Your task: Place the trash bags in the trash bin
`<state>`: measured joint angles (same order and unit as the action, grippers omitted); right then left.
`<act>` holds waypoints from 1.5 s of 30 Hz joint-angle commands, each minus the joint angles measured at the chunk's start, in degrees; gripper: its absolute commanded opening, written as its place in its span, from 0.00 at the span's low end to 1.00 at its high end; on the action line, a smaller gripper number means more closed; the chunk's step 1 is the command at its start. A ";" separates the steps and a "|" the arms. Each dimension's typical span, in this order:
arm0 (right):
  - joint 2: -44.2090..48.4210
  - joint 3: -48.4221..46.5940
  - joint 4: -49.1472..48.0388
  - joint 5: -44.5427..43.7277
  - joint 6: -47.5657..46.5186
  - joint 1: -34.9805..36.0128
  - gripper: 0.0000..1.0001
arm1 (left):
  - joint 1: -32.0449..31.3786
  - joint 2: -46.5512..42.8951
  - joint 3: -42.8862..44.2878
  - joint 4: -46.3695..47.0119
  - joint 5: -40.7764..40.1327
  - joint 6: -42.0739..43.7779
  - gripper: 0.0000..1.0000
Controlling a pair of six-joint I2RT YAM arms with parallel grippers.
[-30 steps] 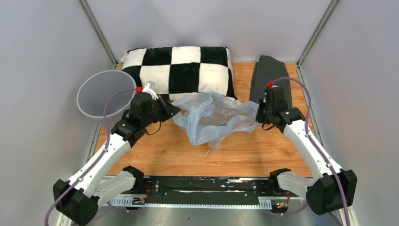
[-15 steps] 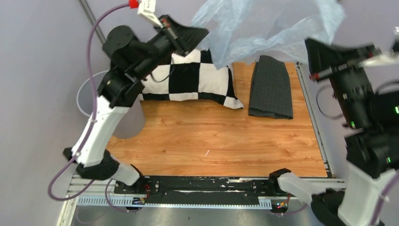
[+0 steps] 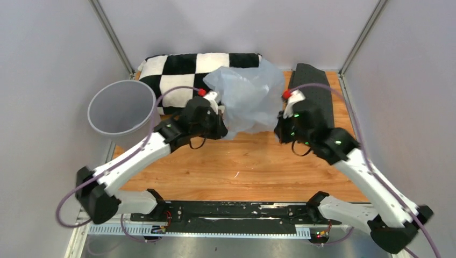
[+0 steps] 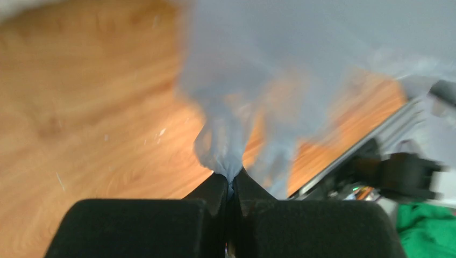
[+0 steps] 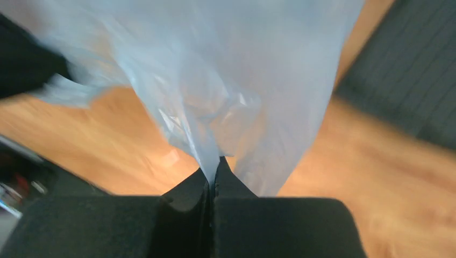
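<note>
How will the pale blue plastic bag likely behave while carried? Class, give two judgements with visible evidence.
Probably floppy: the bag billows and crumples between the left gripper and right gripper. Likely very light: each shut gripper holds it by only a pinched bit of film.

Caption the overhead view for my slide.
The left tool and right tool pinch the pale trash bag between them above the table, grey trash bin at far left.

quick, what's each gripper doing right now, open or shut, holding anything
left gripper: closed, pinching an edge of the trash bag
right gripper: closed, pinching the same bag
</note>
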<state>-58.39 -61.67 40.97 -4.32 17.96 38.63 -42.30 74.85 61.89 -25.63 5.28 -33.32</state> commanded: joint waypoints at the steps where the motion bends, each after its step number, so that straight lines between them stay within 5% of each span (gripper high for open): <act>1: 6.40 -19.41 0.90 -7.10 -3.94 0.60 0.00 | -0.70 -13.80 10.66 2.37 -3.65 3.96 0.00; 8: -2.30 -29.98 3.77 -10.45 -6.71 0.57 0.00 | -0.67 -11.59 16.64 -3.09 -7.43 5.88 0.00; 14: -2.20 -31.39 3.58 -14.27 -7.68 0.58 0.00 | -0.67 -12.51 12.58 -5.41 -13.07 3.13 0.10; 24: -2.19 -34.61 2.62 -10.44 -9.77 0.60 0.00 | -0.67 -13.78 4.50 -1.71 -11.37 -2.33 0.19; 32: -5.90 -31.94 5.73 -14.82 -9.32 0.58 0.00 | -0.02 -12.58 6.71 -3.30 -14.30 0.06 0.00; 36: -13.39 -43.49 6.36 -21.22 -11.87 -1.55 0.00 | 0.84 -2.39 23.70 -0.31 -8.11 4.42 0.00; 39: -16.65 -66.30 5.34 -18.70 -15.91 -1.64 0.00 | -0.96 13.17 55.67 -4.42 1.94 7.77 0.00; 41: -13.40 -73.42 -1.64 -12.65 -17.15 -1.59 0.00 | -5.13 20.18 77.21 -5.98 2.46 11.77 0.00; 43: -4.59 -65.92 -17.47 -6.29 -17.30 -1.58 0.00 | -8.89 22.60 89.41 -3.05 1.74 15.99 0.00; 45: 5.93 -51.05 -33.10 -2.32 -17.19 -1.67 0.00 | -9.71 18.35 82.32 5.73 2.24 16.13 0.00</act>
<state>-72.29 -124.84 35.35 -15.62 3.27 37.45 -48.27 100.14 140.40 -29.82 3.01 -23.64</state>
